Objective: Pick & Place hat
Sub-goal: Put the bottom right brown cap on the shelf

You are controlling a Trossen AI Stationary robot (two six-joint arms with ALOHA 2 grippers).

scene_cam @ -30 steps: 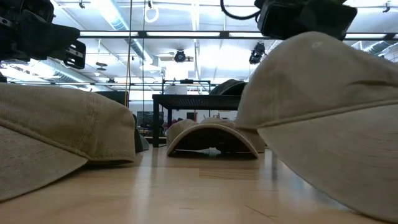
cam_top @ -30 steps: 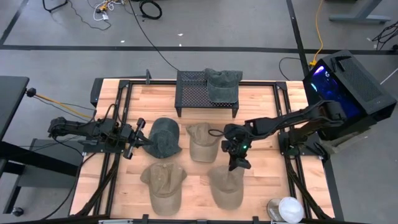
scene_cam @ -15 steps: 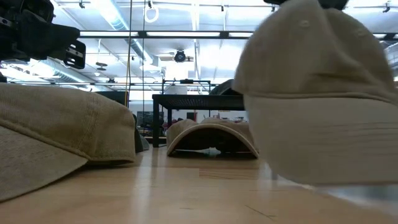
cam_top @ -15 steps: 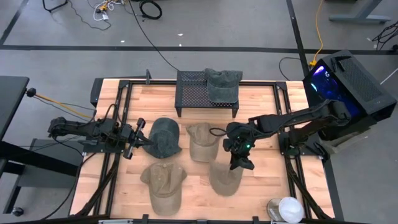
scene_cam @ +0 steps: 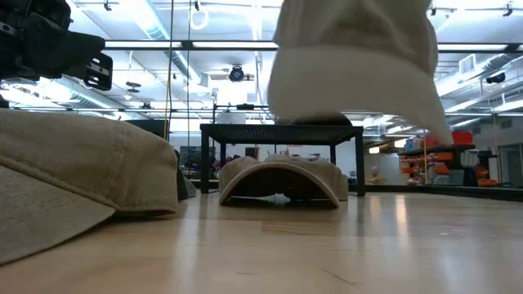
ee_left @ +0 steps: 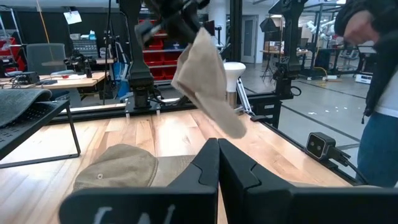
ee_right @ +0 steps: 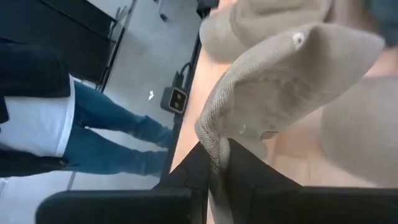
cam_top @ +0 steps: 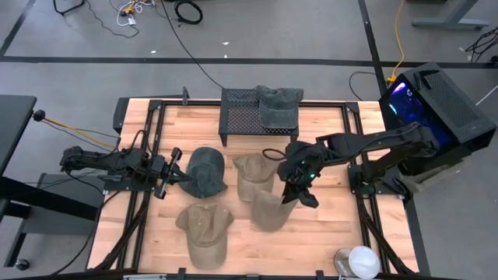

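Note:
A tan hat hangs in the air from my right gripper, which is shut on it above the middle of the table. The low view shows that hat well clear of the wood, and it also shows in the left wrist view. Two more tan hats and a dark green hat rest crown up on the table. My left gripper is shut and waits just left of the dark green hat. My right gripper pinches the tan hat's crown edge between its two fingers, and the cloth bunches into a fold there. The fingers come from above, slanting down. The hat is lifted clear and hangs below them, brim end lowest.
A black mesh rack stands at the far edge with another dark green hat on it. A white round object sits at the near right corner. A person in jeans stands beside the table.
My right gripper has risen and moved toward the far edge and a little left, staying shut on the tan hat. The hat, which lay on the table, is now lifted clear and hangs tipped below the fingers.

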